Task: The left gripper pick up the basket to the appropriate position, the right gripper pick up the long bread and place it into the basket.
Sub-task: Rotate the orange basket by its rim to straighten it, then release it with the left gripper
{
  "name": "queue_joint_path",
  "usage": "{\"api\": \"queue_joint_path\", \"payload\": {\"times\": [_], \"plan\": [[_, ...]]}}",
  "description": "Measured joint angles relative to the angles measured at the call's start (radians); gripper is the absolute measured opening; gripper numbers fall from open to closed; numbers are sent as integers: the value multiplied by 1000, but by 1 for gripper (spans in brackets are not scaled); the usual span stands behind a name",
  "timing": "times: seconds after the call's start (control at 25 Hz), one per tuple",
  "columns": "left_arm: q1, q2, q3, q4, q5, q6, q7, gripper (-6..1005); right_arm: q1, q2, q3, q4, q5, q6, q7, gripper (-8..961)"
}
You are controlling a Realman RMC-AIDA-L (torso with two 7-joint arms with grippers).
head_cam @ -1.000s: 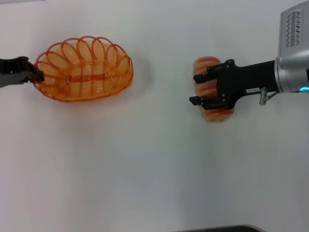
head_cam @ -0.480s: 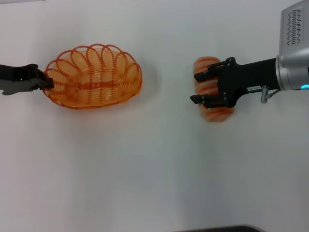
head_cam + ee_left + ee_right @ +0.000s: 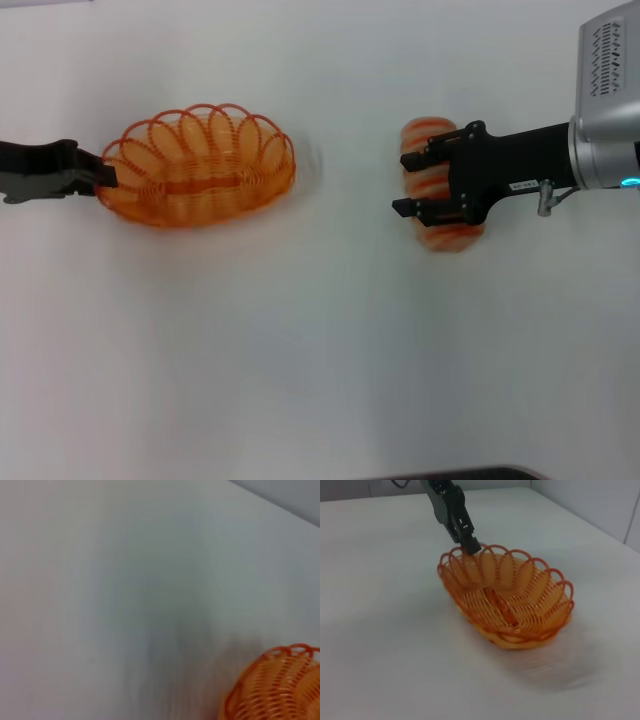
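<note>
The orange wire basket (image 3: 200,165) is at the left in the head view. My left gripper (image 3: 103,177) is opening at the left end of its rim. The basket looks tilted and raised slightly, with a shadow under it in the right wrist view (image 3: 512,605). That view also shows the left gripper (image 3: 470,545) letting go of the rim. Part of the basket (image 3: 275,690) shows in the left wrist view. My right gripper (image 3: 405,185) is open, its fingers spread over the middle of the long bread (image 3: 450,236). The bread lies on the table, partly hidden under the claw.
The white table (image 3: 300,350) stretches bare between the basket and the bread and toward the front. A dark edge (image 3: 450,474) shows at the bottom of the head view.
My left gripper has carried the basket to the right, toward the middle, and the basket has tilted. The right gripper and the bread have not moved.
</note>
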Motion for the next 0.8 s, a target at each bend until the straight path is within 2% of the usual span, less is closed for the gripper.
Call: {"api": "queue_joint_path", "payload": {"times": [0.12, 0.36, 0.68, 0.8], "plan": [[6, 7, 0, 4, 0, 15, 4, 298, 2, 1, 0, 0, 1, -3, 0, 594], [29, 42, -4, 13, 0, 45, 21, 444, 8, 0, 0, -4, 1, -16, 0, 594], [89, 51, -39, 115, -96, 87, 106, 604, 10, 1, 1, -3, 2, -18, 8, 593], [115, 62, -67, 151, -152, 111, 153, 632, 11, 1, 6, -3, 5, -19, 20, 535]]}}
